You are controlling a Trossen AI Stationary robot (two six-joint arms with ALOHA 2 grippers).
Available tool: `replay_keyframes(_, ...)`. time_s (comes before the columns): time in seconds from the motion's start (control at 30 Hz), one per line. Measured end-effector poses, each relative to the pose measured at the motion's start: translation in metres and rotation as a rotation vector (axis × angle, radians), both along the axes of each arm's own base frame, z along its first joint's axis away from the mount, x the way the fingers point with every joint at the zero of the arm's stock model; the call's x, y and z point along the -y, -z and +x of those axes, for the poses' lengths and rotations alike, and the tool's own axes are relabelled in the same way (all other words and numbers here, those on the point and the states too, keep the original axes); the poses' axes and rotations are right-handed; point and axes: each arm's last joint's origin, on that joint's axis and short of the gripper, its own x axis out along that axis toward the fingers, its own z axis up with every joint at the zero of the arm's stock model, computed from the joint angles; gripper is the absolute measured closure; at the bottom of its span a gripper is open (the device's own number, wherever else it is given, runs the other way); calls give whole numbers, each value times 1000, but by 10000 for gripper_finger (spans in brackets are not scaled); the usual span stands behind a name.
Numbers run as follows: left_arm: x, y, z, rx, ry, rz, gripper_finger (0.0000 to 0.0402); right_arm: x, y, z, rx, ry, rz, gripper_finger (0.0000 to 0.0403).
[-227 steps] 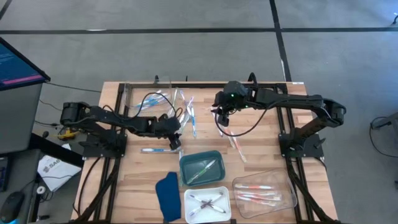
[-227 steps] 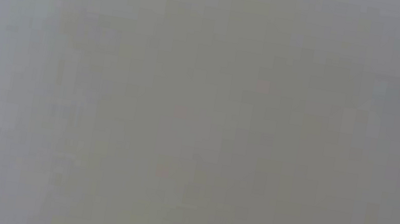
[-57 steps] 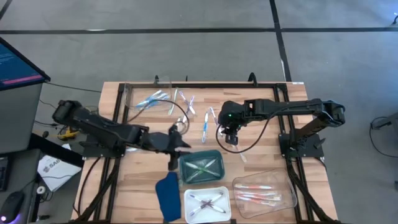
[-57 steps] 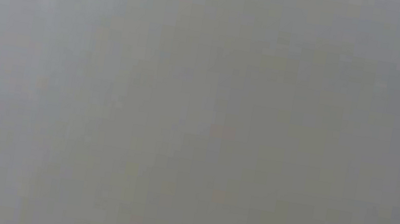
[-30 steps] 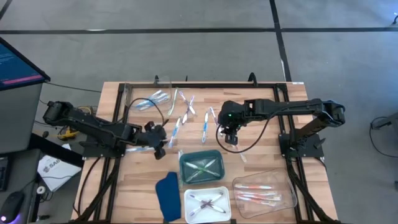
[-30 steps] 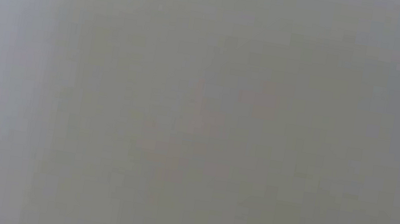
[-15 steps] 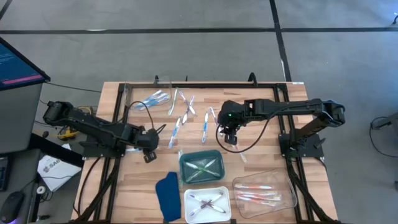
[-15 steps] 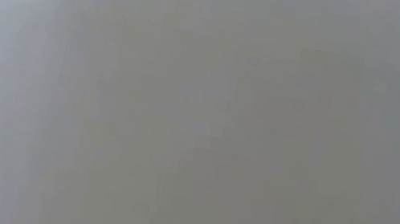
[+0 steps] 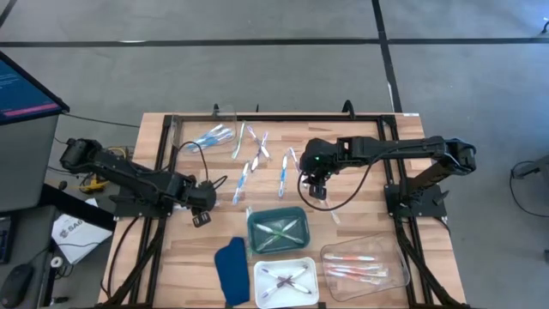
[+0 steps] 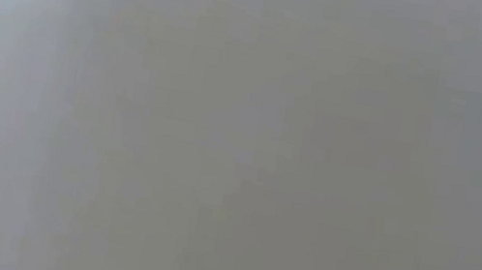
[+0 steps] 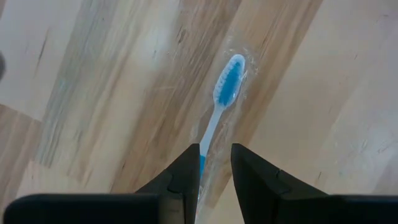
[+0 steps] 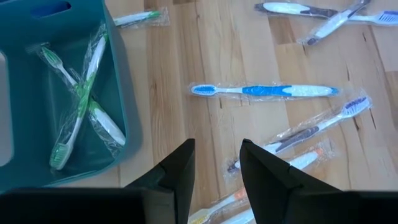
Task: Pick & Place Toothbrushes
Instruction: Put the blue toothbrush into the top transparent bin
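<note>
My left pincer [image 11: 215, 171] is part open and empty, just above a blue toothbrush [image 11: 225, 99] lying on the worktop [image 11: 124, 93]. My right pincer [image 12: 216, 163] is hovering slightly spread, gripping nothing, over loose wrapped toothbrushes [image 12: 267, 91]. Beside it the teal tray [image 12: 118, 81] is holding green toothbrushes [image 12: 81, 109]. The low view is showing only grey haze.

Grey floor [image 9: 257, 77], dark seams; wooden table [image 9: 360, 223]

A wooden table [image 9: 360, 287] carries loose toothbrushes [image 9: 244, 178] toward its far edge, and a teal bin [image 9: 278, 231], white tray [image 9: 286, 282], clear tray [image 9: 364, 263] and blue cloth [image 9: 230, 271] near its front edge.
</note>
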Motion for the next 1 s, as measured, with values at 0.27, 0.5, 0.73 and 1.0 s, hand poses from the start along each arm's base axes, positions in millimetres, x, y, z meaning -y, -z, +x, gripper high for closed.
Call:
replay_keyframes(0.27, 0, 0, 0, -5, 2, -4, 317, 0, 0, 0, 2, 0, 0, 283)
replay_keyframes(0.5, -3, 18, -14, -69, 1, 10, 317, 0, 0, 0, 2, 0, 0, 283)
replay_keyframes(0.73, -5, 28, -21, -83, -50, 7, 317, 0, 0, 0, 3, 0, 0, 283)
replay_keyframes(1.0, -4, 28, -21, -79, -52, -2, 321, 0, 0, 0, 5, 0, 0, 283)
